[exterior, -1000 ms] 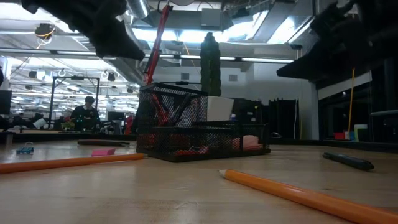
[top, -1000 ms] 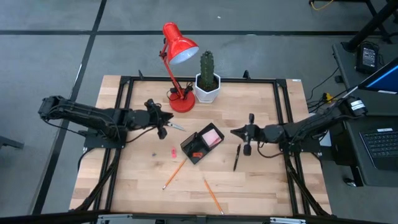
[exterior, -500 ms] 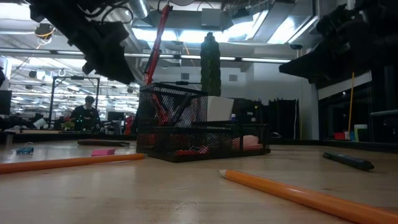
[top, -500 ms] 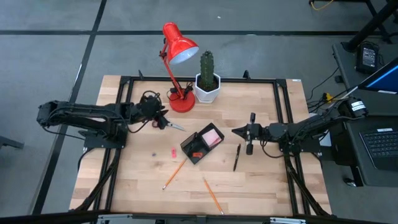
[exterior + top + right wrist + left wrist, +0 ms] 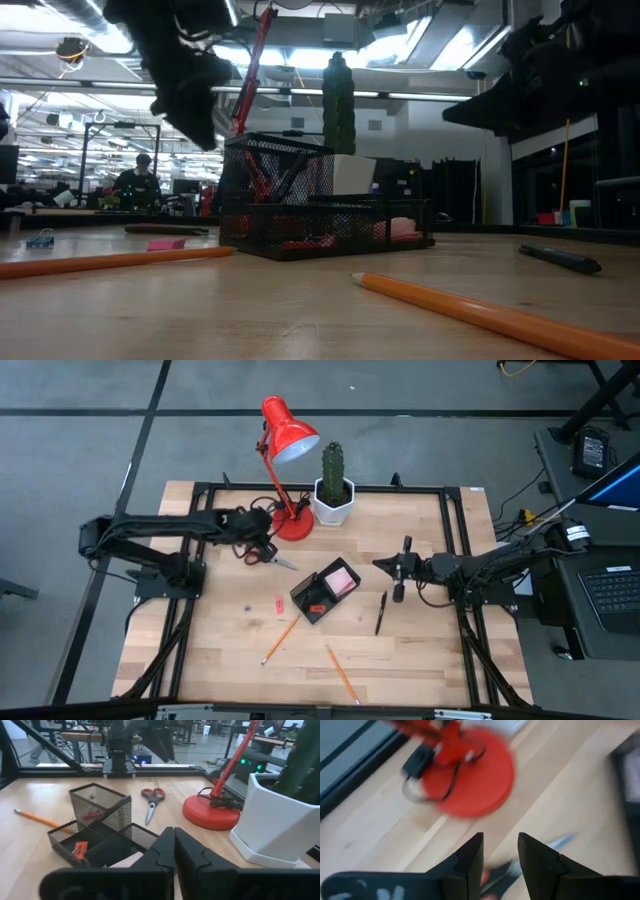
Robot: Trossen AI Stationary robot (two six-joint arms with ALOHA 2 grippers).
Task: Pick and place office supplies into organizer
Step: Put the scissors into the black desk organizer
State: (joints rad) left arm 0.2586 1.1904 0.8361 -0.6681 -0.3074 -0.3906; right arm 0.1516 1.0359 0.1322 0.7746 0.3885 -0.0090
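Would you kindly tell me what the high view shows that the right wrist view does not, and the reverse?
Only the high view shows the pen, two pencils, the lamp's shade and the left gripper over the scissors. Only the right wrist view shows the organizer's mesh walls from the side and the right gripper's shut fingers close up. Both show the scissors, organizer, lamp base and white pot.

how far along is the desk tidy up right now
Partly done: the organizer already holds the pink sticky-note pad and a small red piece. In hand: nothing; the left gripper is open above the scissors, and the right gripper is shut and empty. Still on the table: scissors, the black pen, two pencils and a pink piece.
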